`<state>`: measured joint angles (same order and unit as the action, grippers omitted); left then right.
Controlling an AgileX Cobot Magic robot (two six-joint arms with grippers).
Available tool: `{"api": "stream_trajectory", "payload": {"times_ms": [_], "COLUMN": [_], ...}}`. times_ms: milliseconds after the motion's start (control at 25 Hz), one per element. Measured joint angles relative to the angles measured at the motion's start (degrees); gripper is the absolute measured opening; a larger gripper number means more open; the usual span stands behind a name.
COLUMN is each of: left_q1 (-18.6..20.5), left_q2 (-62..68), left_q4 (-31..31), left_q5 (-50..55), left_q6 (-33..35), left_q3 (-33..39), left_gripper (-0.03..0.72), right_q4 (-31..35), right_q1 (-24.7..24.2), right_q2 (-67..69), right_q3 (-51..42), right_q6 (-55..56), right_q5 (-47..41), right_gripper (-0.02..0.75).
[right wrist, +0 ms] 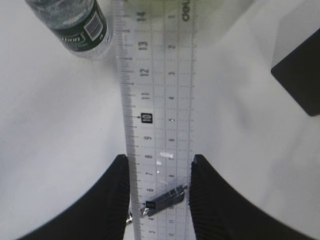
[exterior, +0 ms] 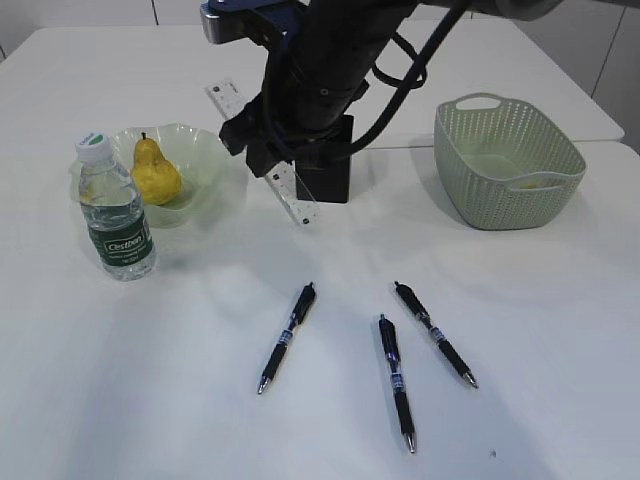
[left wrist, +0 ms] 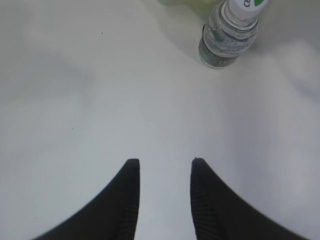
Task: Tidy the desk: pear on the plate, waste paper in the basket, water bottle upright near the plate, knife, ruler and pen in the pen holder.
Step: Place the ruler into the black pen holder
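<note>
My right gripper [right wrist: 157, 162] is shut on a clear ruler [right wrist: 157, 90], gripping its two long edges. In the exterior view the gripper [exterior: 262, 145] holds the ruler [exterior: 293, 200] tilted in the air, just left of the black pen holder [exterior: 330, 178]. A yellow pear [exterior: 155, 172] lies on the green plate [exterior: 215, 150]. The water bottle [exterior: 115, 208] stands upright beside the plate. Three black pens [exterior: 287, 335] [exterior: 395, 380] [exterior: 432, 330] lie on the table in front. My left gripper [left wrist: 164, 165] is open and empty above bare table. No knife is in view.
A pale green basket [exterior: 560, 165] stands at the right. The bottle also shows in the left wrist view [left wrist: 229, 32] and the right wrist view [right wrist: 75, 20]. The pen holder's corner [right wrist: 300, 75] is right of the ruler. One pen [right wrist: 167, 199] shows through the ruler.
</note>
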<state>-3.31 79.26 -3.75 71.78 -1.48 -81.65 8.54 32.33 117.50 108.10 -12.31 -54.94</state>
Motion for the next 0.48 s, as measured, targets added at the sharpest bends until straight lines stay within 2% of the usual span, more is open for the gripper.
{"api": "stream_trajectory", "payload": {"times_ms": [480], "left_q1": [0.0], "left_q2": [0.0], "left_q4": [0.0], "left_q5": [0.0], "left_q6": [0.0], "left_q3": [0.0], "left_gripper": [0.239], "right_q4": [-0.79], "right_q1": [-1.48], "right_q2": [-0.48], "right_q3": [-8.67], "right_q6": [0.92], "right_q5": [22.58], "right_gripper": [0.299]}}
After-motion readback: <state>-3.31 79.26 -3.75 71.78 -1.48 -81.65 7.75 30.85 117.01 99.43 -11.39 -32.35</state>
